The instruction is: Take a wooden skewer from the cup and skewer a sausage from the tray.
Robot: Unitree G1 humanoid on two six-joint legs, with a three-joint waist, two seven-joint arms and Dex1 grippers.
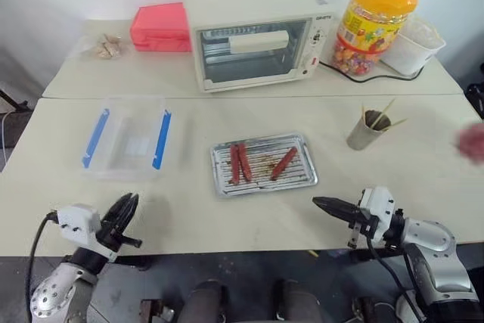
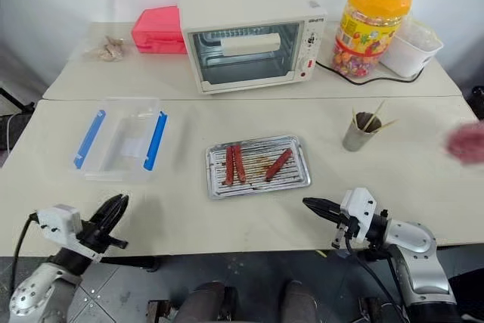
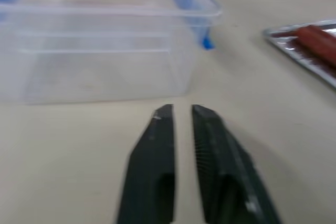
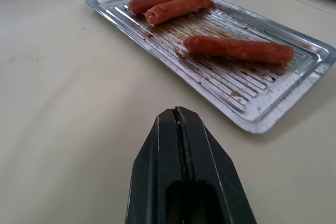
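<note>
Small shiny steel cup (image 1: pixel 365 133) holding thin wooden skewers (image 1: pixel 380 114), table's right; ribbed greasy silver tray (image 1: pixel 302 177), centre, three reddish sausages (image 1: pixel 283 163). My left gripper (image 3: pixel 181 113) narrowly parted, right gripper (image 4: pixel 177 115) pressed closed, empty.

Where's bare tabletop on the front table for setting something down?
Bare: the front strip between the left gripper and right gripper, below the tray; the gap between the clear box and the tray; the stretch between the tray and the cup. Crowded: the back table, with oven, candy jar and white tub.
</note>
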